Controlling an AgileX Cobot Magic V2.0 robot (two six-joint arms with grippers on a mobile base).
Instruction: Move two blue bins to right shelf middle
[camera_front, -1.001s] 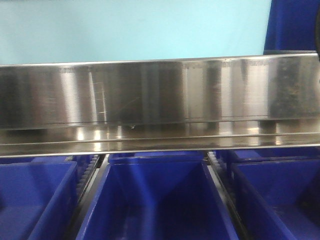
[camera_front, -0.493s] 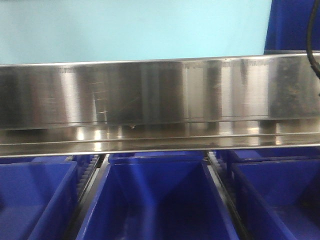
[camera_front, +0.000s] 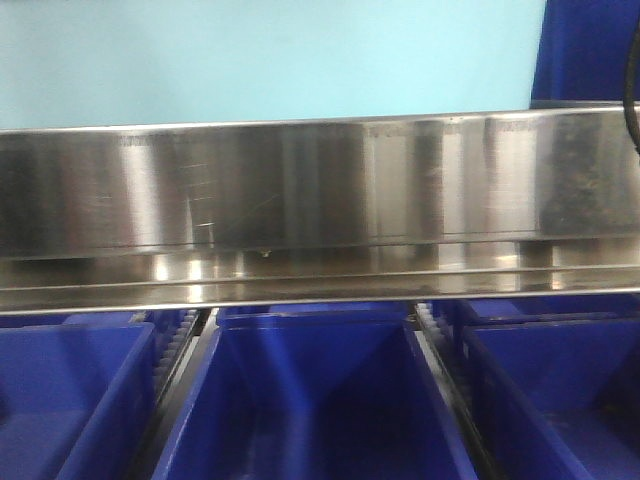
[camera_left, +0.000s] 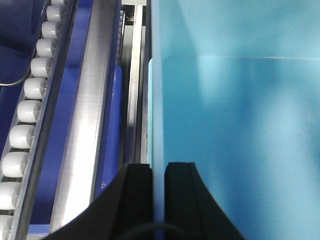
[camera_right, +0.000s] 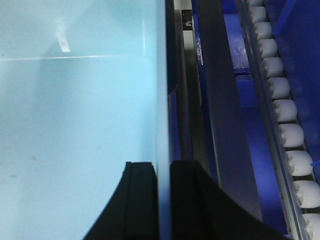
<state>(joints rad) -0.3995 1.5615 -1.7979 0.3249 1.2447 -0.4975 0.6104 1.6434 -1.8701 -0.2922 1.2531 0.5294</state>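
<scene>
A pale sky-blue bin (camera_front: 270, 60) fills the top of the front view, just above the broad scratched steel rail of the shelf tier (camera_front: 320, 185). My left gripper (camera_left: 158, 172) is shut on the bin's left wall (camera_left: 157, 110); the bin's inside (camera_left: 235, 125) spreads to the right. My right gripper (camera_right: 163, 172) is shut on the bin's right wall (camera_right: 161, 90); its inside (camera_right: 75, 125) spreads to the left. Only one pale bin shows.
Dark royal-blue bins (camera_front: 310, 400) sit in lanes on the tier below the rail. Another dark blue bin (camera_front: 585, 50) is at the upper right. Roller tracks (camera_left: 25, 115) (camera_right: 285, 110) and steel rails (camera_left: 82, 130) run beside the held bin on both sides.
The pale sky-blue bin has shifted slightly rightward and the black cable at the right edge has shifted. The rail and lower bins look the same.
</scene>
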